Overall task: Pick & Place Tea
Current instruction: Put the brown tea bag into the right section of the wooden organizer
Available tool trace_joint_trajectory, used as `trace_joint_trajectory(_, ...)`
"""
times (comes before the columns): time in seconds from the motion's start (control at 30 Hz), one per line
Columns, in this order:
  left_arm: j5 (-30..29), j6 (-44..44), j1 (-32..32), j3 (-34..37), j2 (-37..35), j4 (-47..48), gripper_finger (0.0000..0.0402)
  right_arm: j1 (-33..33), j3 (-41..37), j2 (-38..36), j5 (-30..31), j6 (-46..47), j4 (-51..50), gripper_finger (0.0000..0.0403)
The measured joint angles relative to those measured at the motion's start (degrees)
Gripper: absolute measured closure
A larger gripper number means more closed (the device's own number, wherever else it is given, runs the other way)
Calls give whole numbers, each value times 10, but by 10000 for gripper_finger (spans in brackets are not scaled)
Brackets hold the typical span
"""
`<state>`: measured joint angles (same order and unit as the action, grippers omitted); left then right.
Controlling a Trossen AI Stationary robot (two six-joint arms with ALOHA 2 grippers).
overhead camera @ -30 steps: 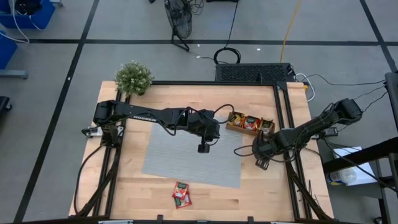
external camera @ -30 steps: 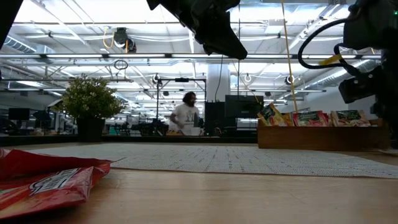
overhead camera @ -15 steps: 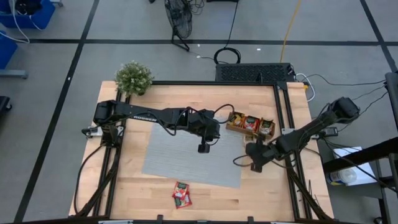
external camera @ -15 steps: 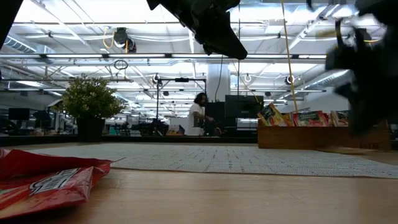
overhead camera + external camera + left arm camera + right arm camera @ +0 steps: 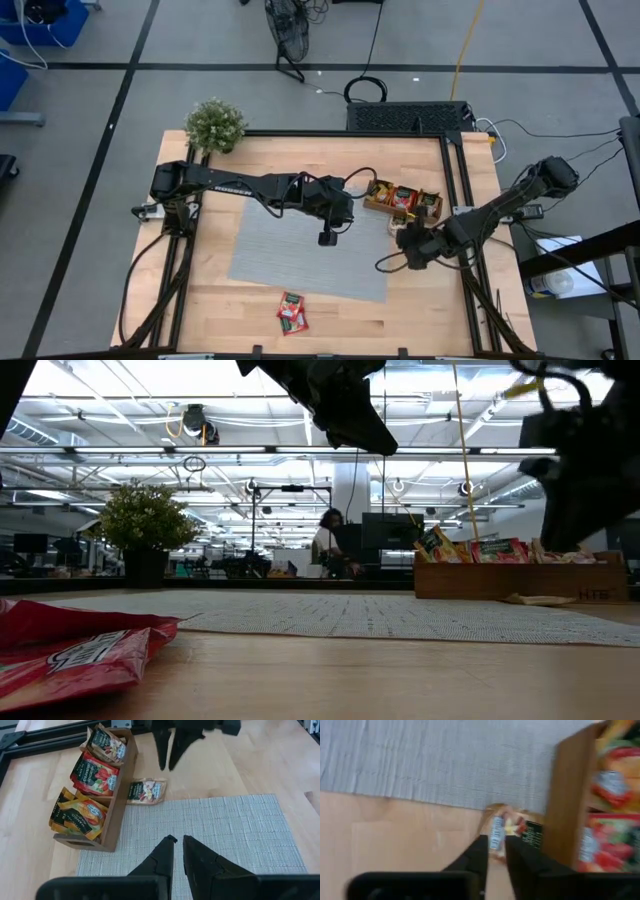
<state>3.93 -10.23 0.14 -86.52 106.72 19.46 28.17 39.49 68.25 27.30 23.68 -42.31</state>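
Beside the wooden tray (image 5: 102, 800), one tea sachet (image 5: 146, 791) is lying loose; the right end effector (image 5: 169, 757) is hovering over it, fingers nearly together, empty. Two red sachets (image 5: 292, 313) are waiting near the tabletop (image 5: 450, 310) front edge. The left end effector (image 5: 176, 842) is hanging over the grey mat (image 5: 290, 250), nearly together, empty.

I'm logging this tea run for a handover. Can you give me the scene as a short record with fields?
left gripper: shut, empty, above the grey mat
right gripper: above the loose sachet
loose sachet: lying flat beside the wooden tray, at the mat's edge
wooden tray: three compartments, sachets in each
red sachets: near the table's front edge
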Motion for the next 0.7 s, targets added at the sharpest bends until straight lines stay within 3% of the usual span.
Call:
trace_joint_trajectory(0.2,0,0,0,0,0,0,353,-92,-46,0,-84,-59,65,241)
trace_joint_trajectory(0.33,0,0,0,0,0,0,353,-158,-99,0,-147,-75,144,200)
trace_joint_trajectory(0.53,0,0,0,0,0,0,353,-215,-178,2,-218,-82,268,203)
trace_joint_trajectory(0.7,0,0,0,0,0,0,353,-217,-212,21,-233,-72,281,264)
